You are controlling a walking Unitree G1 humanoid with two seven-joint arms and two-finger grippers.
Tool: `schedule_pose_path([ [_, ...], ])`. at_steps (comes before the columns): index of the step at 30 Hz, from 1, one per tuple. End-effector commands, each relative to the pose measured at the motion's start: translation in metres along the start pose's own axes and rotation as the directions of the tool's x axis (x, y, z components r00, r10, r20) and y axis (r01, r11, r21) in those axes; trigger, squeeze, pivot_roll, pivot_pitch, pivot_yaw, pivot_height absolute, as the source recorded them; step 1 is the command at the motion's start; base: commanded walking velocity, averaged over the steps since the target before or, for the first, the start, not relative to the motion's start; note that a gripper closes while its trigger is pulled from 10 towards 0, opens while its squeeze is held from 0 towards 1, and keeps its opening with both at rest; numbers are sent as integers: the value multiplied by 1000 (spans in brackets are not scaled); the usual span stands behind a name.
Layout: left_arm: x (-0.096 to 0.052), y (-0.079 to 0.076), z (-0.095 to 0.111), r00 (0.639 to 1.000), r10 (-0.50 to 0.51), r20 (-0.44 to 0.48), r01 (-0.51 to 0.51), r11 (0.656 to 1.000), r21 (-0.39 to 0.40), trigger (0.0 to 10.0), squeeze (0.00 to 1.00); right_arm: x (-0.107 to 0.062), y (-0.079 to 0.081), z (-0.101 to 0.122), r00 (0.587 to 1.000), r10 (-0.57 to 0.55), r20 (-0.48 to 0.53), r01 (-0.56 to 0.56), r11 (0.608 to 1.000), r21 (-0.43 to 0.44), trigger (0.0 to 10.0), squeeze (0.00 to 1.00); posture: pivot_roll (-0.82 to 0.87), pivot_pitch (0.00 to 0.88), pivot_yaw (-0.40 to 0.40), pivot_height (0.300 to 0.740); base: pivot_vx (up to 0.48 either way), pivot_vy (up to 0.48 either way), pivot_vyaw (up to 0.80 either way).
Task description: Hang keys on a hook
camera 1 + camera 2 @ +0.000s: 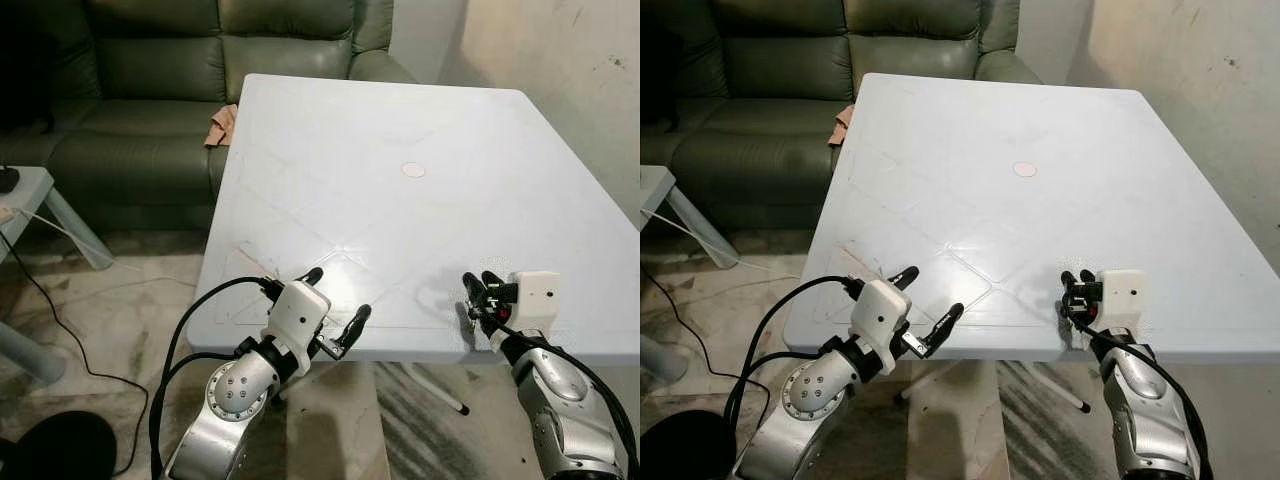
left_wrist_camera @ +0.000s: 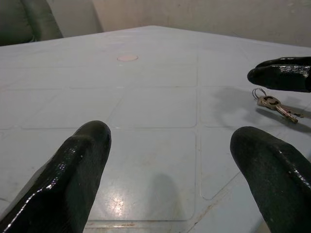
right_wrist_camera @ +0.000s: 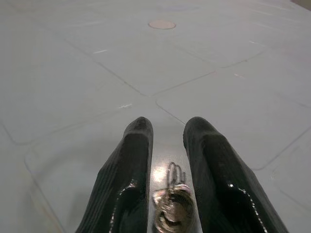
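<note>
My right gripper (image 3: 167,131): jaws nearly closed, narrow gap, keys (image 3: 171,211) sitting in that gap. Can't confirm from the right wrist view whether the pads actually pinch them or just bracket them. Left gripper (image 1: 338,297): jaws wide open, nothing in them.

Keys are at the near edge of the white table (image 1: 400,120), right side, under my right fingertips. Left wrist view shows them held up off the tabletop (image 2: 275,104), ring plus what looks like two keys, one of my right fingers (image 2: 282,74) just above them. In the head views they're mostly hidden behind the right gripper (image 1: 1074,290); blurred in the right wrist view, so key count is uncertain.

Left gripper hovers at the near table edge, well apart from the keys. Small round mark (image 1: 413,170) mid-table. Dark green sofa (image 1: 150,80) behind the table, tan cloth (image 1: 222,124) on its seat at the table's far corner, partly cut off by the edge. Black cable (image 1: 50,320) on the floor to my left.
</note>
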State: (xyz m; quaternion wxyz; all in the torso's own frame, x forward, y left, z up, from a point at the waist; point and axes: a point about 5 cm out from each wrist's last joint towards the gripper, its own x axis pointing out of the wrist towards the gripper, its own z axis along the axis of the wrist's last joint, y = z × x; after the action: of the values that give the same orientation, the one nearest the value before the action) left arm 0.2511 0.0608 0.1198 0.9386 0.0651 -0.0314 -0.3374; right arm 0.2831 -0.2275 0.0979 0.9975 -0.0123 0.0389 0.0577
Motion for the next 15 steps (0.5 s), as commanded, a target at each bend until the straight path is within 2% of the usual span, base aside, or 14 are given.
schedule_pose_path([
  [1,-1,-1,4,1000,-1,15,1,1000,7,10000,0,-4,-1,-2,999,29,-13,-30,999,-38,10000,0,-36,104,-49,740,0,0,0],
  [6,-1,0,4,1000,-3,14,3,1000,9,10000,0,-9,-11,-5,999,24,-45,-28,995,-95,10000,0,-39,104,-48,740,0,0,0],
  [15,0,-1,5,1000,-4,18,4,1000,5,10000,0,-8,-10,-5,998,41,-51,-46,995,-94,10000,0,-40,106,-50,740,0,0,0],
])
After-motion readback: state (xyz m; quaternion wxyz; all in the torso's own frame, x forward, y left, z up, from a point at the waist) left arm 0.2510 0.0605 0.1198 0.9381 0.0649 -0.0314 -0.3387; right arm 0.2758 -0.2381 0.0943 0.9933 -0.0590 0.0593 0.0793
